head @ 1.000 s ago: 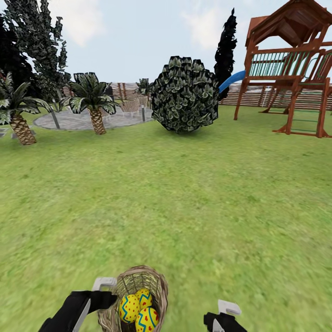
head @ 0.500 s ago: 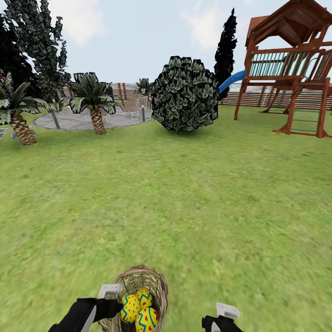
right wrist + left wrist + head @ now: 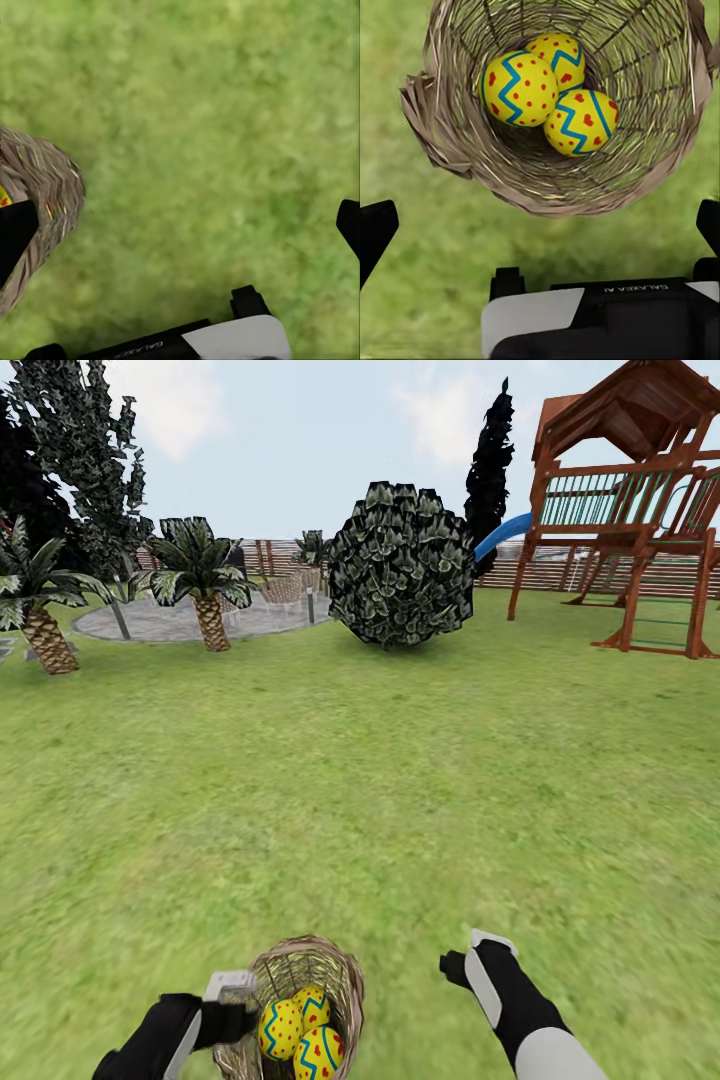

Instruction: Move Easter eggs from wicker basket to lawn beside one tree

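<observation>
Item one, wicker basket [image 3: 300, 1000]: it sits on the lawn [image 3: 400, 790] at the near edge of your head view, just ahead of the robot; upright or nearly so, mouth open to the camera; brown woven twigs, see-through sides.

Item two, three Easter eggs [image 3: 551, 94]: all three lie inside the basket, bunched together and touching one another; yellow shells, red dots, blue zigzag bands; in your head view two sit side by side toward the robot [image 3: 300, 1040] with the third tucked behind them.

Item three, your left hand [image 3: 228, 1000]: it hovers just beside the basket's left rim; the left wrist view looks straight down into the basket's mouth, with the two dark fingertips [image 3: 375, 232] spread wide, one at each edge of that picture; nothing between them but grass.

Item four, your right hand [image 3: 470, 960]: it is held over bare grass to the right of the basket and apart from it; in the right wrist view its fingertips [image 3: 13, 229] are likewise set wide, empty, with the basket's woven side [image 3: 41, 195] showing at one edge.

Item five, surroundings: two short palms [image 3: 205, 585] and a paved patch [image 3: 170, 622] far left; a round leafy bush [image 3: 400, 565] at centre distance; a wooden play tower [image 3: 630, 510] with a blue slide [image 3: 503, 532] far right; a narrow black conifer [image 3: 490, 470] behind the bush.
</observation>
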Tool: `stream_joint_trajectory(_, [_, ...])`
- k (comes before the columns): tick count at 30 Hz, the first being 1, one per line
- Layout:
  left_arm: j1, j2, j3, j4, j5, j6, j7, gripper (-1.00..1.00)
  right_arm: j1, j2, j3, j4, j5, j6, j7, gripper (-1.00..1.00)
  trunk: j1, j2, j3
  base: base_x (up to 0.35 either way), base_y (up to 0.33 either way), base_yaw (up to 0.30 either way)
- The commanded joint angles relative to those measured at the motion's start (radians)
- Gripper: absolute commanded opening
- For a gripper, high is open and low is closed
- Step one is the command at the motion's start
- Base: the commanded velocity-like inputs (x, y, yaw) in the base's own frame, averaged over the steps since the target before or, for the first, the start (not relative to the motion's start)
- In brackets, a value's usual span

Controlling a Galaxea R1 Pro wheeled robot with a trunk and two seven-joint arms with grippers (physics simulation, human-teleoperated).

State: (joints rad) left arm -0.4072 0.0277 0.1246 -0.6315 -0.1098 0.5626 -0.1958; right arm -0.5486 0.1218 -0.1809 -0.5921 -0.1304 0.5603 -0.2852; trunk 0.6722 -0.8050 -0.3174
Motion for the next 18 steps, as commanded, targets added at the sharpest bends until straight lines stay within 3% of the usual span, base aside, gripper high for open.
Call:
stream_joint_trajectory(1, [-0.002, 0.004, 0.005, -0.002, -0.011, 0.023, -0.006, 1.00, -0.001, 0.003, -0.004, -0.002, -0.011, 0.003, -0.008, 1.00, 0.000, -0.001, -0.001, 0.000, 0.000, 0.000])
stream_joint_trajectory(8, [-0.052, 0.050, 0.010, -0.015, -0.012, 0.056, 0.000, 1.00, -0.001, 0.009, -0.005, -0.004, -0.011, 0.007, -0.008, 1.00, 0.000, -0.001, -0.001, 0.000, 0.000, 0.000])
stream_joint_trajectory(18, [-0.077, 0.056, 0.011, -0.016, -0.010, 0.035, 0.007, 1.00, 0.000, 0.017, 0.002, -0.068, -0.011, 0.067, -0.008, 1.00, 0.000, -0.001, -0.001, 0.000, 0.000, 0.000])
